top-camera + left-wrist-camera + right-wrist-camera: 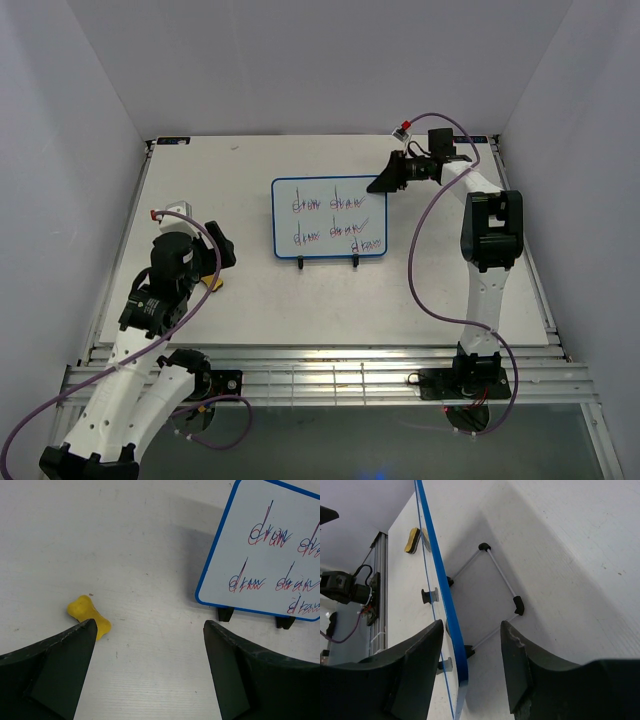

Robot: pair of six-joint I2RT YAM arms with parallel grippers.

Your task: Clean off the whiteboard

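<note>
Top external: the whiteboard (328, 218) is seen standing mid-way across the bench (200, 180), long axis left to right, written face turned toward the arm bases. Left wrist: the left tool (150, 625) is spread wide, with a yellow eraser (89, 616) just beside one finger. Only in the right wrist view is the wire stand (519, 605) behind the board shown, and the board's upper edge is straddled by the right tool (471, 625), its jaws parted.

A flat white tabletop (250, 300) carries a small blue-framed rectangular whiteboard (328, 217) standing near its middle. A small yellow bone-shaped eraser (89, 616) lies to its left, apart.
</note>
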